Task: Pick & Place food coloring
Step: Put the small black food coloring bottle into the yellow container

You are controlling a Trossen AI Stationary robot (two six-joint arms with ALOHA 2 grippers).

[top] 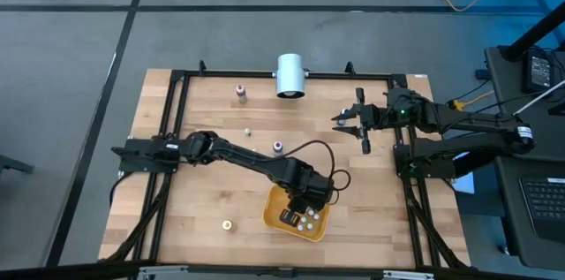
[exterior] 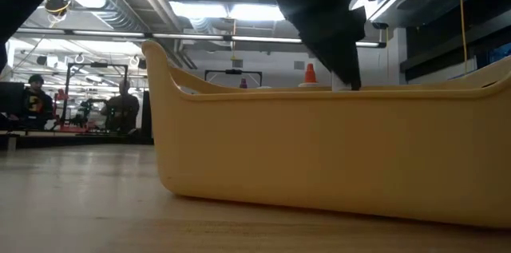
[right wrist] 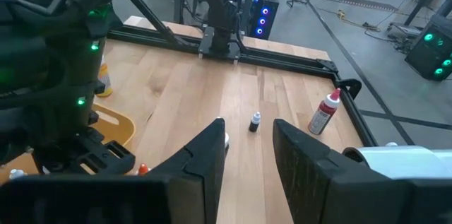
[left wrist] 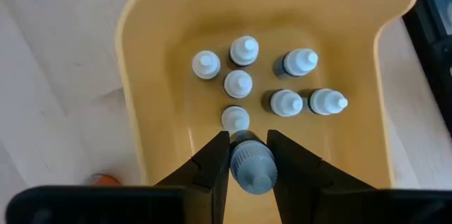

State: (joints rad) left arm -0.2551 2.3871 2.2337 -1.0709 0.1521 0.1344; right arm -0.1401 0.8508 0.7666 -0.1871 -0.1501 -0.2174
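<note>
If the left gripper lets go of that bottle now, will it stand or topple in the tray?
Likely topples: the bottle between the left gripper fingers looks small, narrow and top-heavy. It probably weighs little, so it may bounce or roll. The neighbouring bottles in the orange tray stand close and could prop it or get knocked.

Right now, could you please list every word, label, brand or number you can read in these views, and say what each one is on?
None: no text can be read in any view.
Food coloring bottles in the orange tray: tops only, no labels showing.
Bottle in the left gripper: no print visible.
Red-capped bottle on the table: label too blurred to read.
White cylinder: no marking visible.
</note>
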